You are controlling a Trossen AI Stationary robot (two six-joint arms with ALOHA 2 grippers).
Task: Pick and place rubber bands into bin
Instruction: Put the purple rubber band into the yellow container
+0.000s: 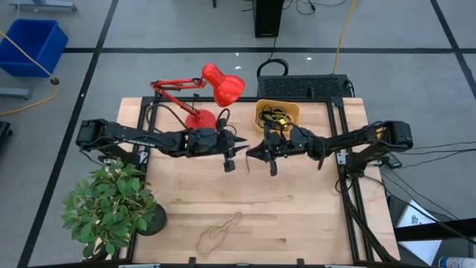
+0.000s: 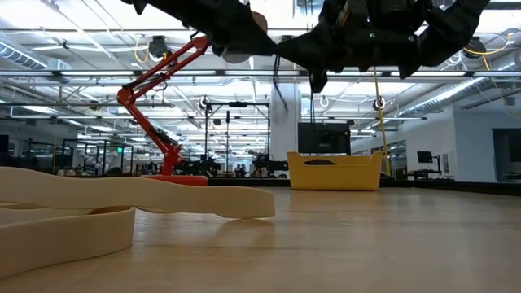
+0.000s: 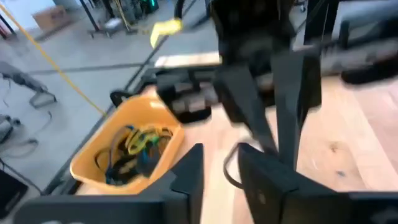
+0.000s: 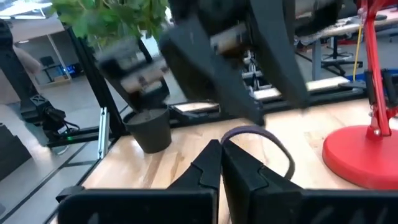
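nearest your low camera: a tan rubber band lying flat on the table, near the front edge; in the high view it is the loose loop between the plant and the table's middle.

both arms hang above the table's centre, tips facing each other, close but apart. the left gripper sits just in front of the red lamp base. its fingers stand partly apart, with a thin dark loop showing in the gap between them; you cannot tell from the blurred wrist view whether that loop is touching either finger.

the right gripper is just in front of the bin. its fingers are pressed together, and a dark rubber band arcs out from the tips, pinched there.

the bin is the small orange-yellow tray at the back of the table, right of the lamp. several bands lie tangled inside it: black, blue and yellow-green ones visible in the left wrist view.
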